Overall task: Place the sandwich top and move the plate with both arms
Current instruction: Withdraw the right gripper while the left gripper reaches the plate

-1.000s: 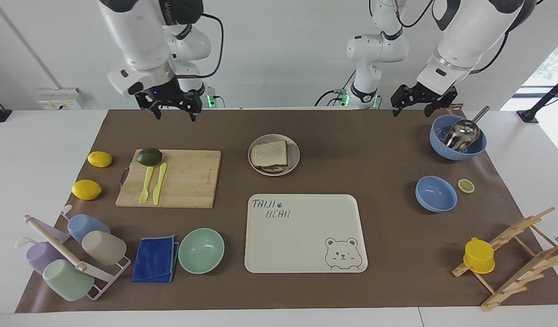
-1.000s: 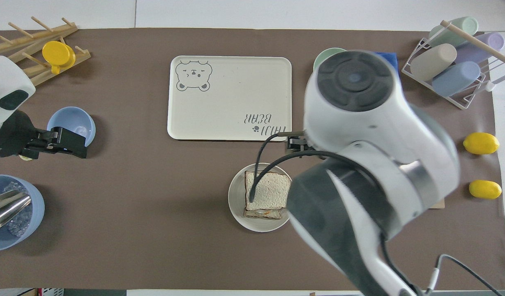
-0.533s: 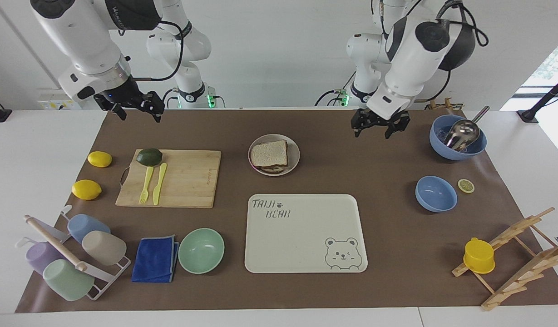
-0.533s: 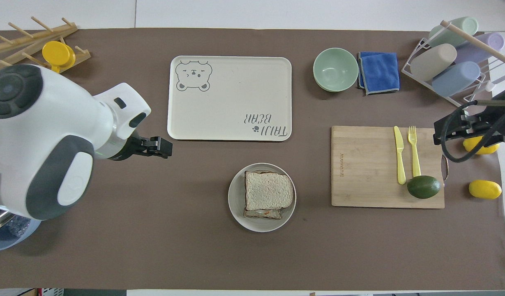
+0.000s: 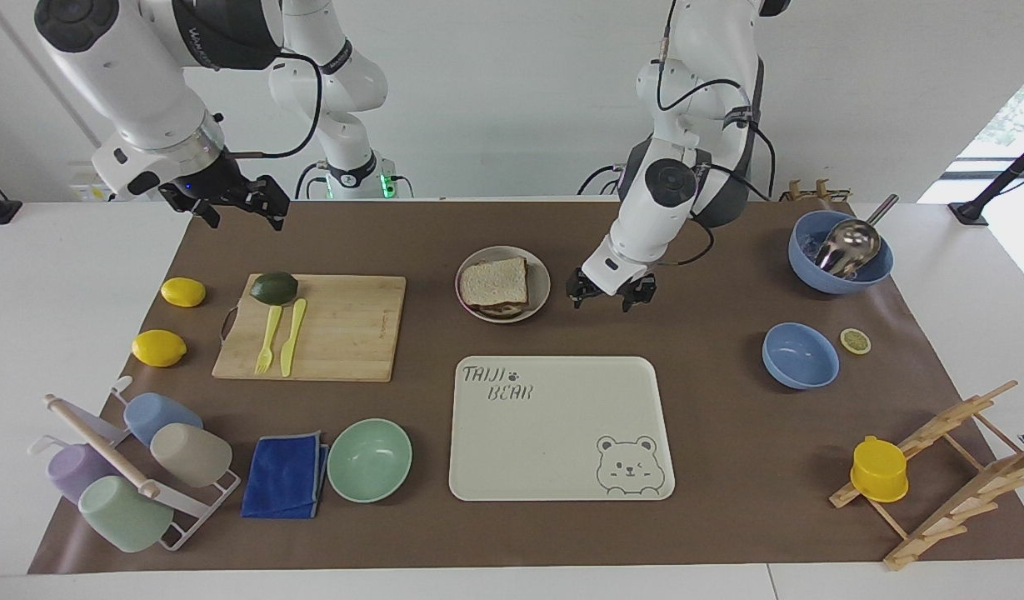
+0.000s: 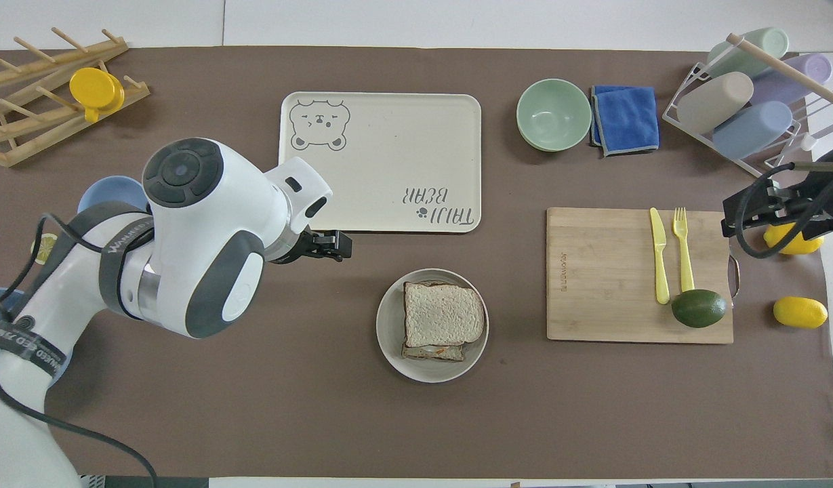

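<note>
Flanking plate [image 5: 541, 287]: cutting board [image 5: 345, 329], bear tray [image 5: 561, 429]

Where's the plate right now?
The plate sits mid-table, nearer the robots than the bear tray, between the cutting board and the left gripper.

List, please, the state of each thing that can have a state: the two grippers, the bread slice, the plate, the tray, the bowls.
left gripper: open, empty, low beside the plate.
right gripper: open, empty, raised at the right arm's end.
sandwich top: lying on the sandwich.
plate: on the mat, holding the sandwich.
bear tray: empty.
green bowl: upright, empty.
small blue bowl: upright, empty.
large blue bowl: holds a metal scoop.
</note>
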